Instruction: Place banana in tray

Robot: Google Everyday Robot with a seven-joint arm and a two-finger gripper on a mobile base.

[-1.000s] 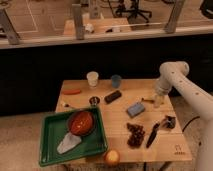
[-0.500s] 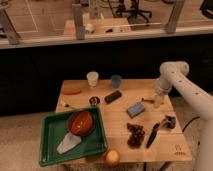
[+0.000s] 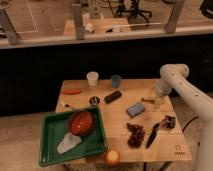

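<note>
Table (image 3: 167, 142): end effector (image 3: 156, 97), banana (image 3: 157, 104) half-hidden beneath

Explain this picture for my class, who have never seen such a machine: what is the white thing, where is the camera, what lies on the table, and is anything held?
The white jointed thing on the right is a robot arm; its gripper, a two-fingered claw, hangs open low over the table's right side, apparently holding nothing. One camera looks down on the table from its near side. On it lie a green tray with a red bowl inside, a white cup, a blue cup, a blue sponge, grapes and an orange. The banana, beside the gripper, is hard to make out.
</note>
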